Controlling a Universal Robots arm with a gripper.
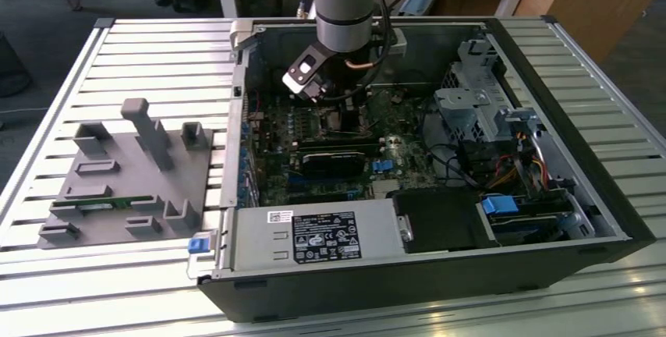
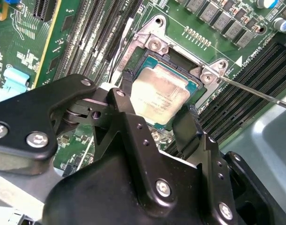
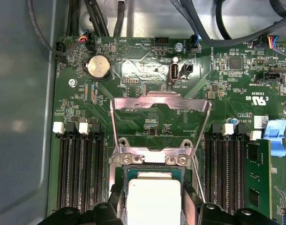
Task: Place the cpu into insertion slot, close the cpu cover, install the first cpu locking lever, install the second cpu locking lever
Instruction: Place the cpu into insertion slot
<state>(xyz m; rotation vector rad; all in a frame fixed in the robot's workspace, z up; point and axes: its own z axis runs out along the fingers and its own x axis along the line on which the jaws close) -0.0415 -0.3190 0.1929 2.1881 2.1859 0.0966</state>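
Inside the computer case (image 1: 416,286), the gripper (image 2: 158,96) is hanging over the motherboard (image 3: 227,84), with the cpu cover (image 3: 194,105) standing swung open beyond it. Its fingers (image 2: 193,119) are open around two opposite edges of the cpu (image 3: 153,202), which is lying flat between them in the insertion slot (image 2: 157,60).

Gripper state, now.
Gripper: open around the cpu, not gripping it, at the insertion slot.
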